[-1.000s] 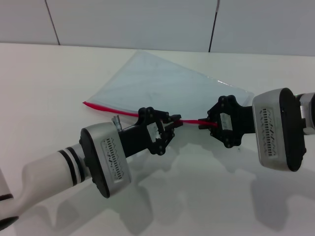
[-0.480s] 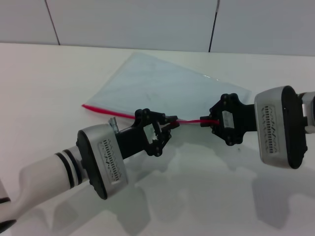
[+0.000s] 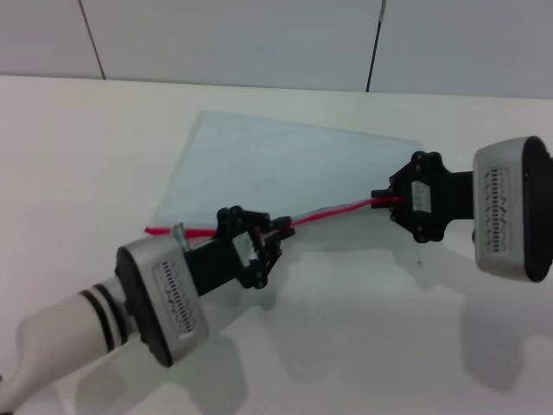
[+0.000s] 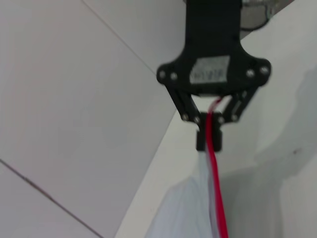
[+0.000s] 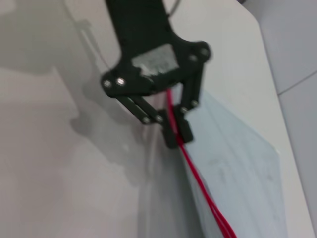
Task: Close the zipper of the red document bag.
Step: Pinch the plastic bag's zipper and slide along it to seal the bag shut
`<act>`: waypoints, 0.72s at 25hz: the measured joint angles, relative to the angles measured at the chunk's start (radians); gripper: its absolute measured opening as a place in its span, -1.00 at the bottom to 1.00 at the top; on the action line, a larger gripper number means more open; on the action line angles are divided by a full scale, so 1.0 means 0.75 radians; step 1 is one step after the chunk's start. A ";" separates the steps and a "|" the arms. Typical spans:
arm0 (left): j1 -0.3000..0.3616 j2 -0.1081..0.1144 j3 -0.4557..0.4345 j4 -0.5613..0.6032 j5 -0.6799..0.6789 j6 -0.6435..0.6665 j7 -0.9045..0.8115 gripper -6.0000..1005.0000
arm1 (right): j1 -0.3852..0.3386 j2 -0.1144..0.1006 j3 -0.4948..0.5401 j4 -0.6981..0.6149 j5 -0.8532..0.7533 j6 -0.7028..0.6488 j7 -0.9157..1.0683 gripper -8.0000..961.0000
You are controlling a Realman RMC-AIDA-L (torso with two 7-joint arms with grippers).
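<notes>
— What are you working on there?

— You have a plain white table (image 3: pixel 78 147) in front of you, running far back to a pale panelled wall (image 3: pixel 259 39).

— And what do you see lying on it?

— You see the red document bag (image 3: pixel 285 169) flat on the far middle of the table, translucent and pale. Its near long edge, the zipper (image 3: pixel 333 210), rises off the surface toward the right.

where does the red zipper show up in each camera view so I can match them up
Head view: the zipper runs as a red line between the left hand and the right hand.
Left wrist view: it trails down from the right hand.
Right wrist view: it runs from the left hand.
Shared landmark: the pale document bag.
</notes>
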 joint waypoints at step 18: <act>0.216 0.004 -0.004 0.000 -0.189 0.061 -0.001 -0.83 | -0.044 -0.002 0.197 0.032 -0.010 0.094 0.002 -0.70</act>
